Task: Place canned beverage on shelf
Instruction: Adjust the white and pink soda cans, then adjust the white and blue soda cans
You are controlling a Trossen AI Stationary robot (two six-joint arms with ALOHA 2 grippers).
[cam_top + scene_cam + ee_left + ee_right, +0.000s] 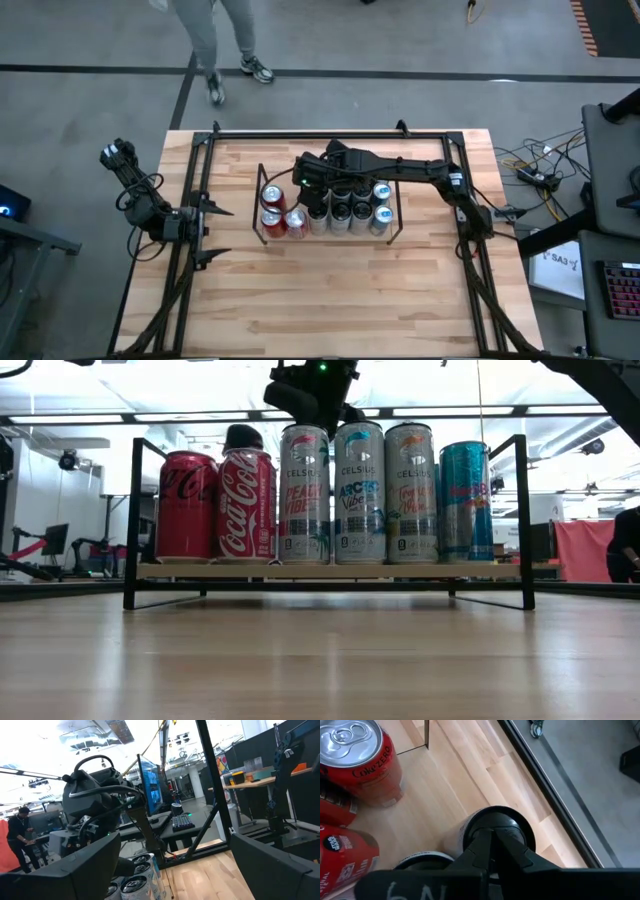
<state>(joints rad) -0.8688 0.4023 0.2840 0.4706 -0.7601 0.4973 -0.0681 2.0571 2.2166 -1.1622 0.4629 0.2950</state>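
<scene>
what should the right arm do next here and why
Probably open and lift straight up. The right gripper is shut over the top of a dark can standing in the back row of the shelf among other upright cans, so it looks placed. The left gripper waits open at the table's left.

Red cans (245,505) read Coca-Cola, one Coke Zero (357,757); tall cans (359,495) read Celsius.

A grey concrete floor (90,110) surrounds the light wood table (340,290), crossed by a dark line on the far side. A person's legs (215,45) stand there. Cables (530,165) trail on the floor at right. Across the room, bright ceiling light panels (180,417) glow, a red cloth (580,550) hangs at right, and a desk carries a keyboard (182,822).
</scene>
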